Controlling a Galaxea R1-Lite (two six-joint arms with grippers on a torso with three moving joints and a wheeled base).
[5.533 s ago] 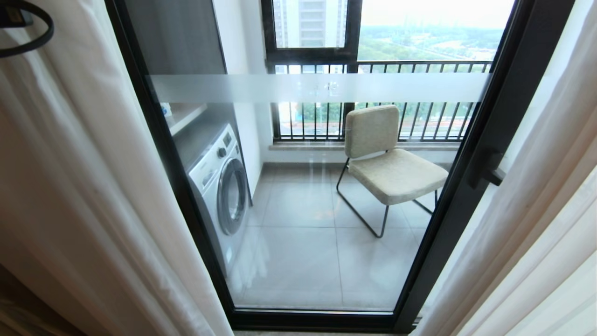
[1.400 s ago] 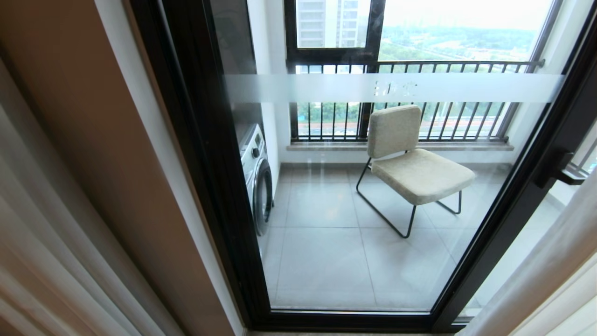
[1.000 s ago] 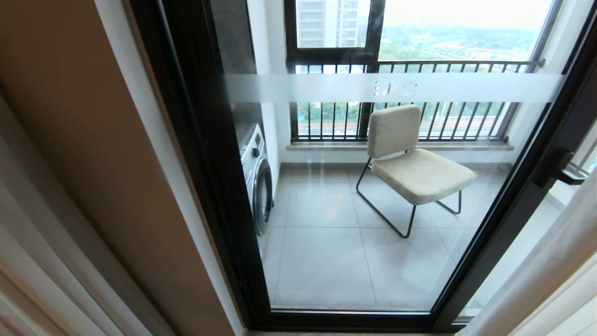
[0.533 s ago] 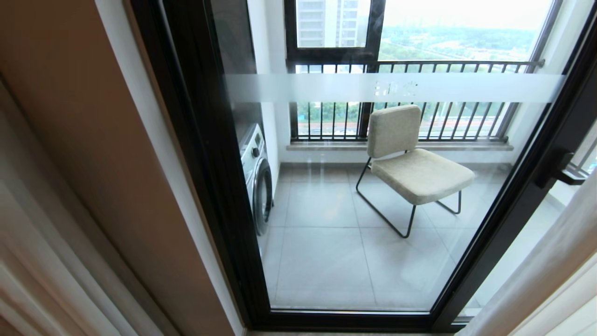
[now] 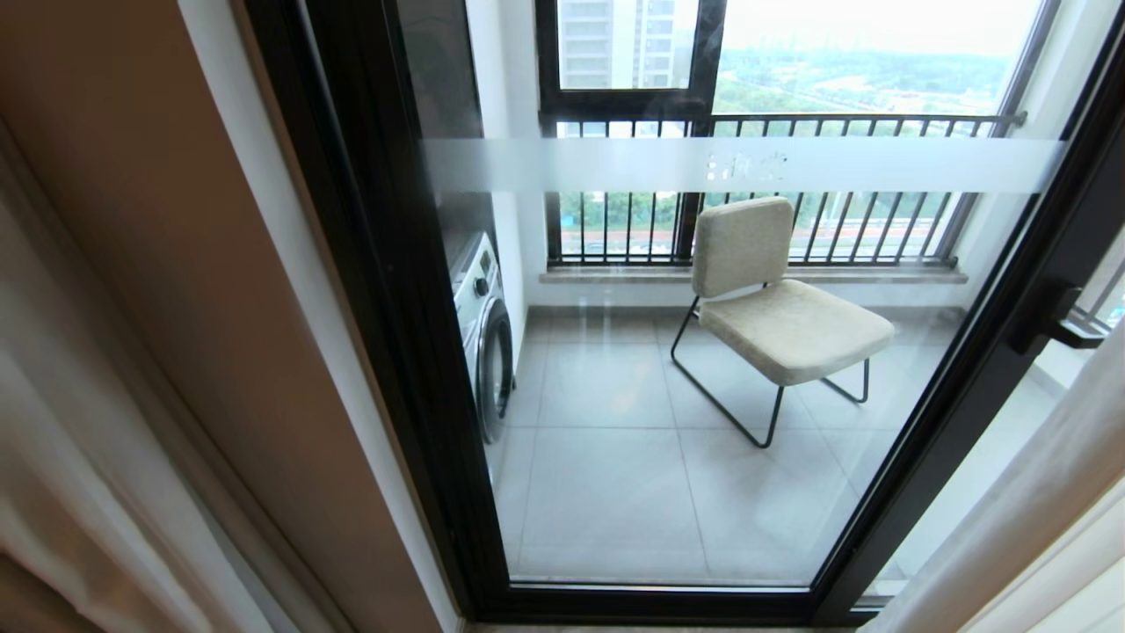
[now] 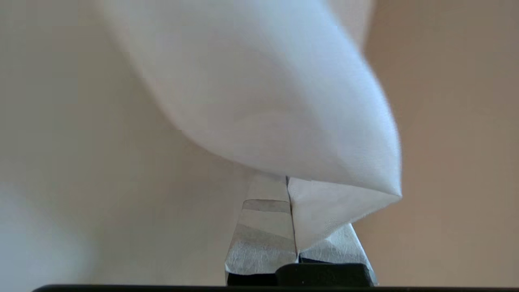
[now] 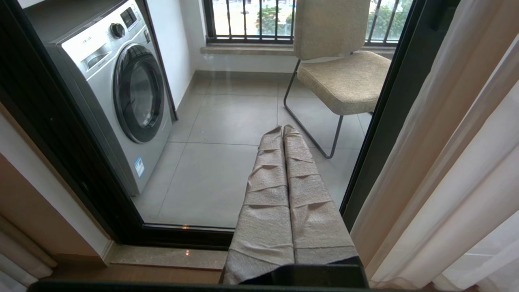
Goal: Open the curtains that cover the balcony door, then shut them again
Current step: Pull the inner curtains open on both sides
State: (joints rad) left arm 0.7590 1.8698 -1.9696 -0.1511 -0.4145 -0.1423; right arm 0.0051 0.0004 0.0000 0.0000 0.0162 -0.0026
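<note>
The left end effector (image 6: 290,182) was clenched on a fold of the thin white sheer curtain (image 6: 263,93); the fabric was pinched between its two wrapped fingers (image 6: 263,227) and bulged out just beyond their tips, with a beige wall (image 6: 454,121) behind it. This end effector was outside the head view.

The right end effector (image 7: 284,129) was closed with nothing in it, both fingers pressed together. It pointed at the balcony door (image 7: 259,227), whose black frame lay just beyond and below the fingertips. Behind the glass, a washing machine (image 7: 121,93) stood to one side of the fingers and a beige chair (image 7: 340,77) was past them on the other side. The cream drapes (image 7: 446,170) hung near this end effector, beside the door frame.

In the head view the door glass (image 5: 668,457) was uncovered, with curtains (image 5: 61,457) gathered at both edges.
</note>
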